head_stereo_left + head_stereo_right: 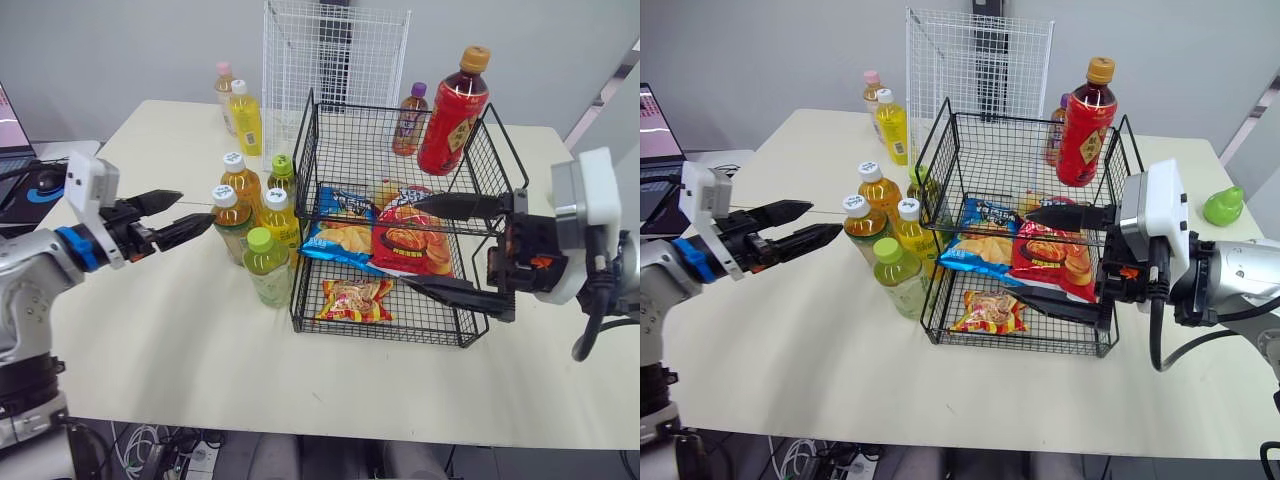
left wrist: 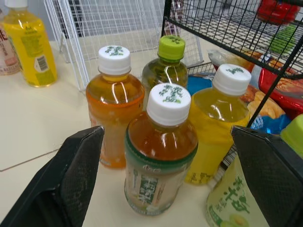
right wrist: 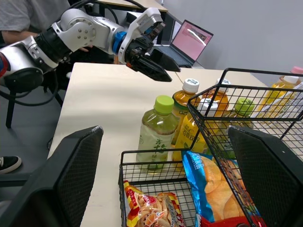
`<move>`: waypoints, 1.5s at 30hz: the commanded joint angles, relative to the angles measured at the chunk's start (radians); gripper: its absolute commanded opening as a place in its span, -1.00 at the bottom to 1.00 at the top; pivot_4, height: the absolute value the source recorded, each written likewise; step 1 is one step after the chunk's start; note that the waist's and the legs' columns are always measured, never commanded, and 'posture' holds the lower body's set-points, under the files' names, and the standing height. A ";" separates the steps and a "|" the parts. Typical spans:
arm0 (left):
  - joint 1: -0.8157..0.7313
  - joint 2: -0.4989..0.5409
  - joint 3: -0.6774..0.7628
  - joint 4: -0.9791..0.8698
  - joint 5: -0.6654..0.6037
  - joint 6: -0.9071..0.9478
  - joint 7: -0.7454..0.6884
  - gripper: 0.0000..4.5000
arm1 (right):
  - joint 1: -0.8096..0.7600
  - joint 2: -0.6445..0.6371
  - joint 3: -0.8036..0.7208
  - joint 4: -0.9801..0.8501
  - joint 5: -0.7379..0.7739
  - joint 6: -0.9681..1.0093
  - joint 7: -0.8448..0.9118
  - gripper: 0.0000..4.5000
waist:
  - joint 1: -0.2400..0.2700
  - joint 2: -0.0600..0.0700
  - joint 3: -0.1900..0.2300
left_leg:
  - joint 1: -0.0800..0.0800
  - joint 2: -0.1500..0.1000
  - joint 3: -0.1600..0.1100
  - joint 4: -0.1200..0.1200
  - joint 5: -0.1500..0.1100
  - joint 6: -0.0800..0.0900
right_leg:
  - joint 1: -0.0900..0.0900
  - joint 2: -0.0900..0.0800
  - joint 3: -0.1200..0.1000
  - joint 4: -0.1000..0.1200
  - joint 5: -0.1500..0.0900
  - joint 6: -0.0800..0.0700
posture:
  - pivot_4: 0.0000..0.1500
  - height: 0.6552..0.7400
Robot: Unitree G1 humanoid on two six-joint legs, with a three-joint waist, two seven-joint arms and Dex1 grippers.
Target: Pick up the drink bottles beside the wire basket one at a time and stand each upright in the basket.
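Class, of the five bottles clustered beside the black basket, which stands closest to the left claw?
The white-capped amber drink bottle with the green label, directly ahead of the open left claw. No other bottle stands between it and the claw.

No text can be read. Labels on the amber bottle [image 2: 160, 161], frame centre, and green bottle [image 2: 233, 205], lower right, carry characters, possibly Chinese.

You see a matt black metal wire basket [image 1: 492, 158], glossy clear-plastic drink bottles [image 2: 161, 146] just beside it, shiny crinkled snack bags [image 1: 410, 242] inside it, smooth matt table [image 1: 170, 335] under it.
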 commanded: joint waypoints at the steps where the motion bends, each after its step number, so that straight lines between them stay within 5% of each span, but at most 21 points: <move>1: -0.030 -0.039 -0.004 -0.056 -0.008 -0.016 0.121 0.98 | 0.022 0.011 -0.018 -0.053 0.020 0.003 -0.049 1.00 | -0.002 0.000 0.000 | 0.000 0.000 0.000 0.000 0.000 0.000 | 0.000 0.001 0.000 0.000 0.000 0.000 | 1.00 0.91; 18: -0.061 -0.231 -0.176 -0.081 0.097 -0.146 0.440 0.98 | 0.030 0.032 -0.020 -0.085 0.022 0.006 -0.133 1.00 | -0.003 0.000 0.000 | 0.000 -0.001 0.000 0.000 0.000 0.000 | 0.000 0.002 0.001 0.000 0.000 0.000 | 1.00 0.91; 27: -0.047 -0.228 -0.180 -0.088 0.099 -0.158 0.480 -0.30 | 0.037 0.040 -0.014 -0.086 0.003 -0.002 -0.133 1.00 | -0.004 0.000 0.000 | 0.000 -0.001 0.000 0.000 0.000 0.000 | 0.000 0.002 0.001 -0.001 0.000 0.000 | 1.00 0.91; 37: -0.109 -0.061 -0.114 -0.051 0.016 -0.203 0.301 -0.40 | 0.050 0.062 -0.038 -0.075 -0.026 -0.017 -0.139 1.00 | -0.005 -0.001 0.000 | 0.000 0.000 0.000 -0.001 0.000 0.000 | -0.001 0.003 0.001 -0.001 0.000 0.000 | 1.00 0.91; 45: -0.440 0.114 -0.098 0.149 -0.171 -0.012 0.130 -0.40 | 0.074 0.024 -0.190 -0.041 -0.001 -0.028 -0.140 1.00 | -0.001 -0.003 0.001 | -0.002 -0.001 0.001 -0.001 0.000 0.000 | -0.002 0.002 0.000 -0.003 0.000 0.001 | 1.00 0.91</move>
